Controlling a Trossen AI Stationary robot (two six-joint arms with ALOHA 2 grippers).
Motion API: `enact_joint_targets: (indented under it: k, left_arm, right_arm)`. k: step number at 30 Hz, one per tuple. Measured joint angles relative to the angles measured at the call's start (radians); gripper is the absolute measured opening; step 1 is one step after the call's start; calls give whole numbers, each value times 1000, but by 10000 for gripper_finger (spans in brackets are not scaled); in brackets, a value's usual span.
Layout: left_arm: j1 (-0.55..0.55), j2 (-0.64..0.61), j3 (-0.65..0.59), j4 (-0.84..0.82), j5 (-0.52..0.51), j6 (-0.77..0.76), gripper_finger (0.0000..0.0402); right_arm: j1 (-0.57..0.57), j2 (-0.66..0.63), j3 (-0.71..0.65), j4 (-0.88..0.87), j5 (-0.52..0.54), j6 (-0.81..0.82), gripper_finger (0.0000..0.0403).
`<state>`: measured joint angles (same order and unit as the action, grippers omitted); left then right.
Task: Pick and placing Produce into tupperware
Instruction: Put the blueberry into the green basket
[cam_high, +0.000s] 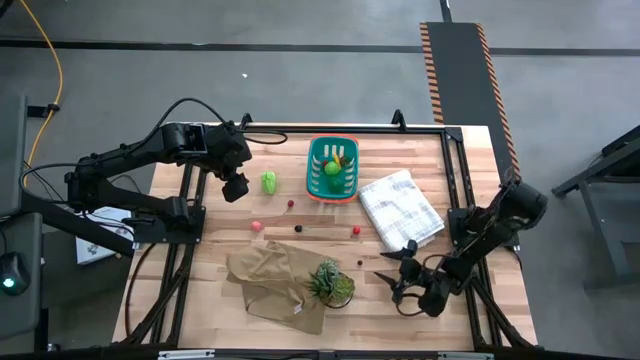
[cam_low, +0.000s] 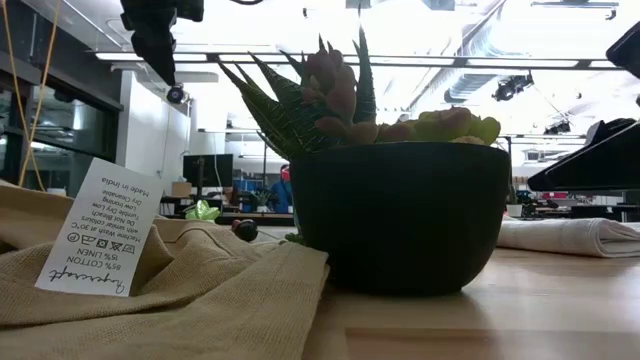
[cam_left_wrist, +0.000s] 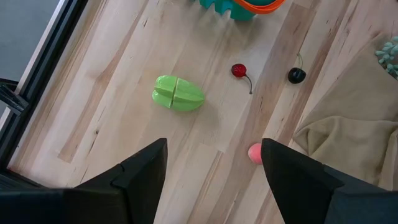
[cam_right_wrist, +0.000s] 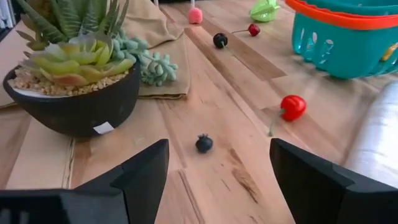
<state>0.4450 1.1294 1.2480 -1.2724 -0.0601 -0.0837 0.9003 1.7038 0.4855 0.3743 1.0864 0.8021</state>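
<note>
On the left half of the wooden table (cam_high: 470, 160), your left gripper (cam_high: 235, 187) hangs above the boards with its fingers (cam_left_wrist: 140, 171) spread wide and nothing between them. Just beside it, toward the centre, you will find a light green produce piece (cam_high: 269, 181) lying on bare wood, untouched. Nearer the table's front edge sits a pink ball (cam_high: 256, 226), close to the tan cloth (cam_high: 268, 278). Moving right, a red cherry (cam_high: 290, 204) and a dark ball (cam_high: 298, 228) lie apart from each other on the wood.

At the table's centre, toward the far edge, the teal basket (cam_high: 317, 152) stands upright; it already holds a green piece (cam_high: 331, 168) and a yellow piece (cam_high: 338, 157). Its orange-red rim shows in both wrist views.

In front of the basket, the potted succulent (cam_high: 330, 283) sits on the tan cloth's edge. A red ball with a stem (cam_high: 356, 230) and a small dark berry (cam_right_wrist: 204, 143) lie between the pot and the folded white cloth (cam_high: 400, 208).

At the right front corner, your right gripper (cam_high: 402, 283) rests low, fingers (cam_right_wrist: 140, 171) parted and holding nothing, facing the dark berry.
</note>
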Motion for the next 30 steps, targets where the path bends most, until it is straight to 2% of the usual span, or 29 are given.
enact_joint_targets:
  k: [4,9,15,20,30]
  left_arm:
    - [0,0,0,0,0,0,248]
    - [0,0,0,0,0,0,248]
    - [0,0,0,0,0,0,248]
    - [0,0,0,0,0,0,248]
    - [0,0,0,0,0,0,248]
  right_arm:
    - [-16,51,43,16,-10,-38,270]
    - [-43,95,58,92,-84,-44,270]
    - [-76,98,57,113,-98,-58,270]
    - [-110,98,57,109,-160,-70,270]
    - [-138,144,56,138,-177,-77,270]
